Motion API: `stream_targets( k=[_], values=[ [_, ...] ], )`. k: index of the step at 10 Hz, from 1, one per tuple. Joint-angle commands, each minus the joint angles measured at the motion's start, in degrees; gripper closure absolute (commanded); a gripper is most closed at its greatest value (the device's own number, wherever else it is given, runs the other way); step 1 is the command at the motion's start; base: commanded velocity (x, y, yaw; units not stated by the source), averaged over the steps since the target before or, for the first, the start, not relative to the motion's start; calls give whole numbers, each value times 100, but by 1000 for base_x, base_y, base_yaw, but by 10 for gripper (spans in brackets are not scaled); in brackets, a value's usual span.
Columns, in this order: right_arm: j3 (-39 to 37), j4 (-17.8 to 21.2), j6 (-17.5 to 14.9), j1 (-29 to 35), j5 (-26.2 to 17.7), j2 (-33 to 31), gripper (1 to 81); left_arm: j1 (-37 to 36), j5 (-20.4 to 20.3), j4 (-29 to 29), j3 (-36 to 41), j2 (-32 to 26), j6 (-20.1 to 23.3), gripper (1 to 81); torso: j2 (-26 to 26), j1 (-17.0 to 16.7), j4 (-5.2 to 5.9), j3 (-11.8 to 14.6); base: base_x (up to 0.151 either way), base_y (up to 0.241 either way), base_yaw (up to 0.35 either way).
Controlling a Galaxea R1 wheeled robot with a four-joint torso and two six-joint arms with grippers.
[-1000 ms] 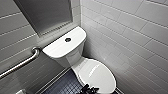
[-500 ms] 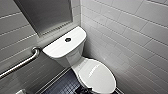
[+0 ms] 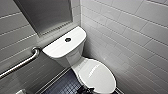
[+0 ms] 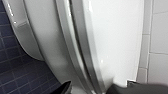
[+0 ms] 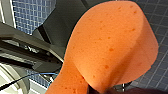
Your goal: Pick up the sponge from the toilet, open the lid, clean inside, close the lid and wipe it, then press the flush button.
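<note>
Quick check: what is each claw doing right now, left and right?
Left claw: open, its tips on either side of the edge of the toilet lid.
Right claw: closed on the orange sponge.

Lower end of sponge (image 5: 110, 50) beyond picture edge.

White toilet (image 3: 74, 57) in a tiled corner, lid (image 3: 98, 75) down, dark flush button (image 3: 67, 39) mid-tank, metal grab bar (image 3: 22, 64) on the wall (image 3: 15, 42) beside, dark floor (image 3: 63, 87) below
</note>
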Motion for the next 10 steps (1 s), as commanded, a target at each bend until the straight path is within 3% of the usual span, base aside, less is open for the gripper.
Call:
stream_targets(
  k=[1,10],
  values=[
    [131,-138,15,-162,-427,-211,811,-504,222,65,752,-126,44,10,0,0,0,0,0,0,0],
    [211,-121,15,-117,-427,-246,811,-627,240,65,374,120,44,10,0,0,0,0,0,0,0]
  ],
)
